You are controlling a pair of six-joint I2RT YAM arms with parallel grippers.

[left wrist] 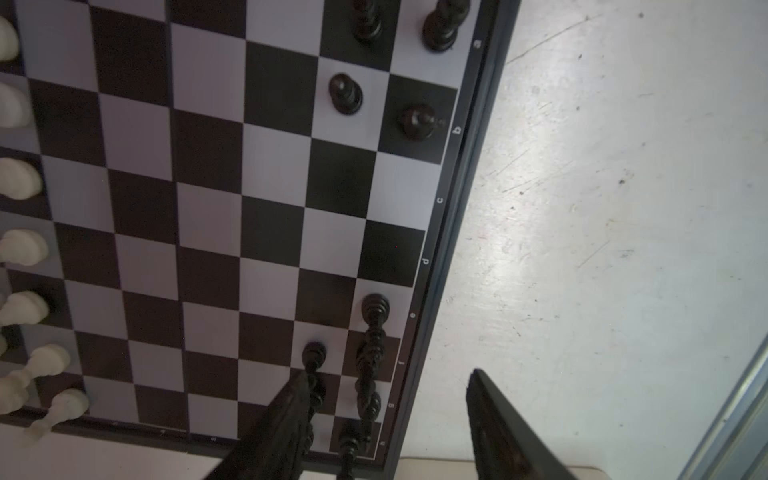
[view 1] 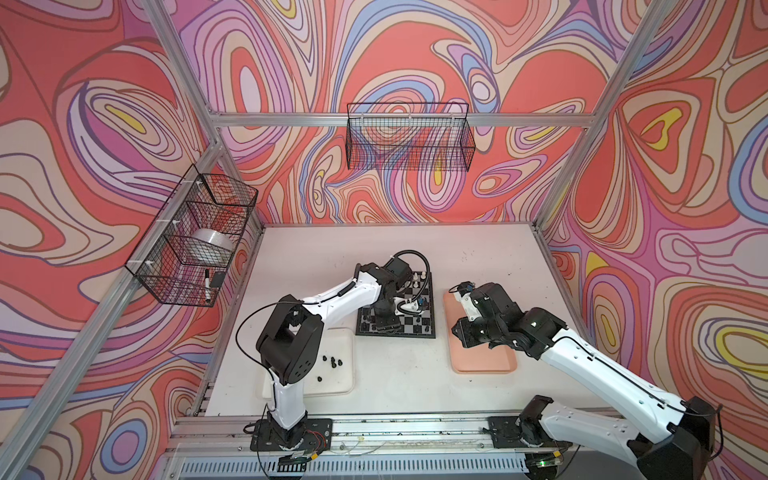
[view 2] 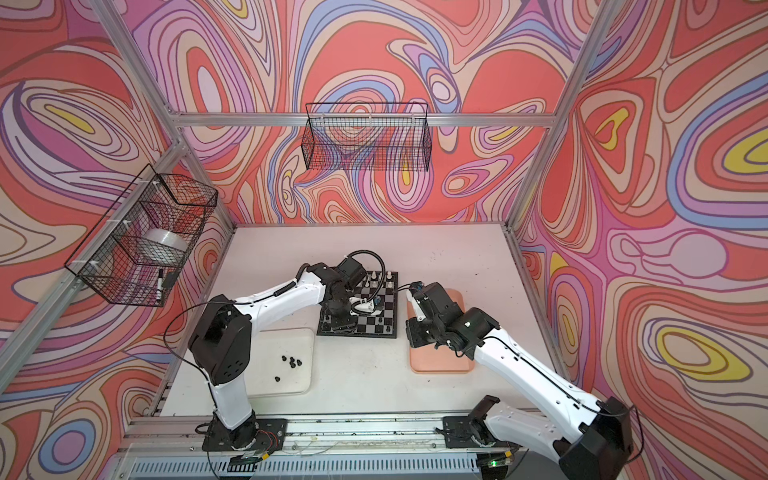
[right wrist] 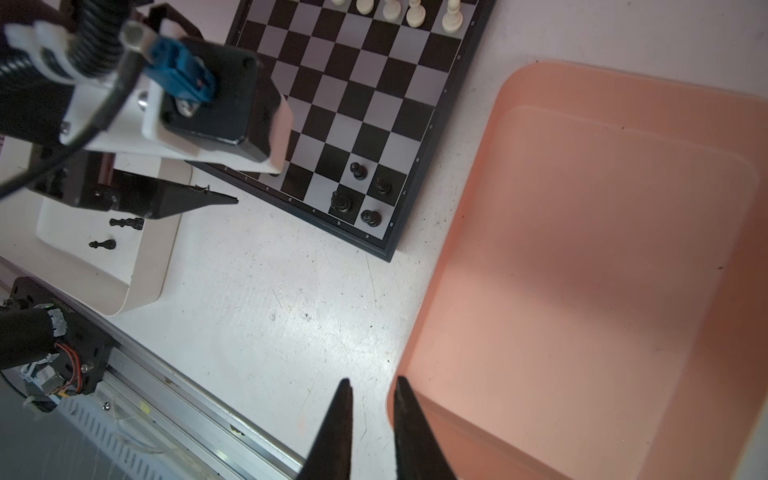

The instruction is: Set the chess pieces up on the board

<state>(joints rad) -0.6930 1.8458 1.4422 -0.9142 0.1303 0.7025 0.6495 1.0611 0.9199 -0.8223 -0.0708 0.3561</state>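
The board [view 1: 415, 322] [view 2: 384, 307] lies mid-table. Cream-white chess pieces [view 1: 417, 275] [right wrist: 413, 14] line its far side. Several black ones [left wrist: 345, 93] [right wrist: 359, 170] stand along its near side. My left gripper [left wrist: 390, 371] [view 1: 379, 327] points down over the board's near-left corner, open. One finger [left wrist: 291, 415] sits beside a black pawn [left wrist: 314, 353], the other finger [left wrist: 490, 415] is past the board's edge, and nothing is gripped. My right gripper [right wrist: 371, 380] hovers at the pink tray's near-left corner, a narrow gap between its fingers, empty.
A white tray [view 1: 340, 382] [right wrist: 141, 282] at the near left holds several loose black pieces [view 1: 334, 361] [right wrist: 124, 223]. The pink tray [view 1: 490, 361] [right wrist: 582, 249] lies right of the board. Wire baskets [view 1: 409, 137] [view 1: 195, 237] hang on the walls. A metal rail [view 1: 395, 428] runs along the front.
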